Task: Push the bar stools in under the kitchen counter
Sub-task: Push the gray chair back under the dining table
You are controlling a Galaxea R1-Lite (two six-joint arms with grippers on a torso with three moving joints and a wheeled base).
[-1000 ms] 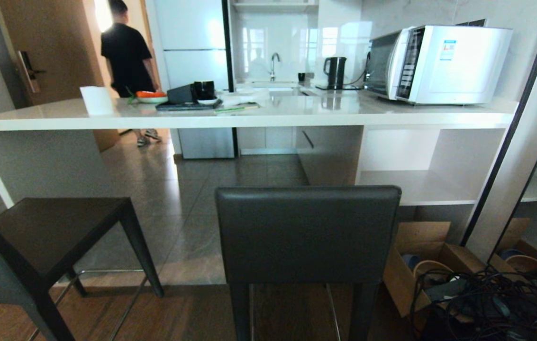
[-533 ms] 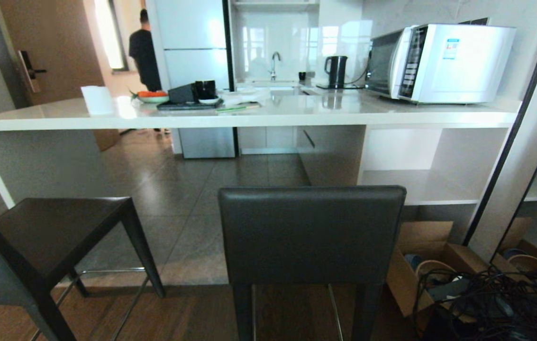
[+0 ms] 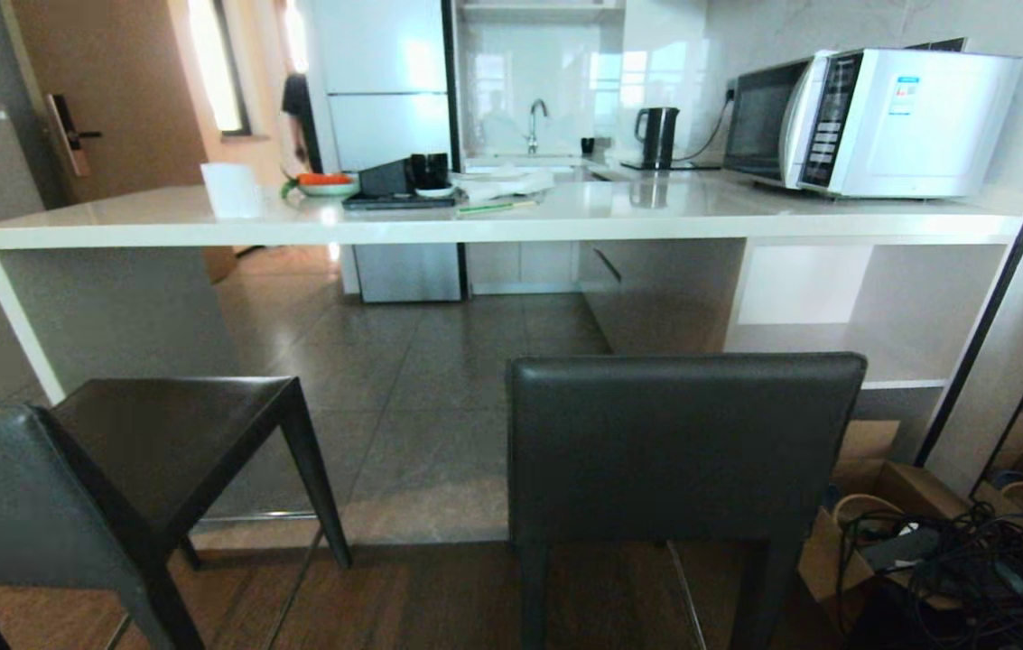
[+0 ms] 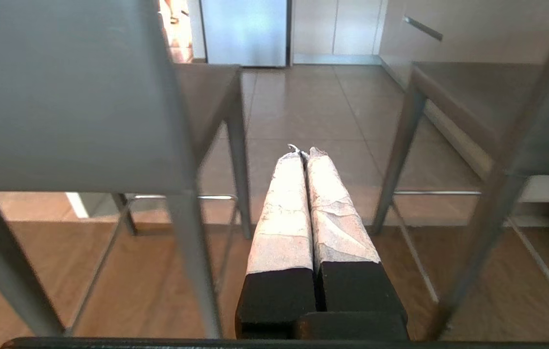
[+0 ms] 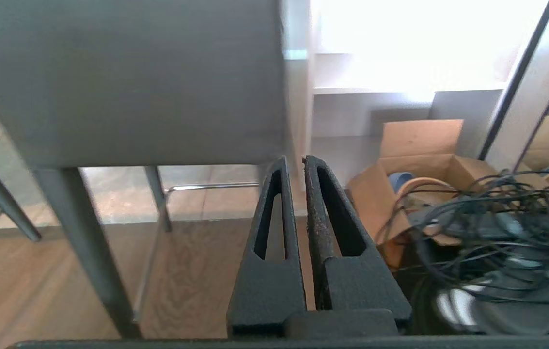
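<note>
I can read no text anywhere in front of me. The microwave (image 3: pixel 872 122) on the counter (image 3: pixel 511 217) carries a small blue-and-white sticker (image 3: pixel 906 94) on its side, but its print is too small for me to make out. The buttons on its control panel (image 3: pixel 827 122) are likewise unreadable.
</note>
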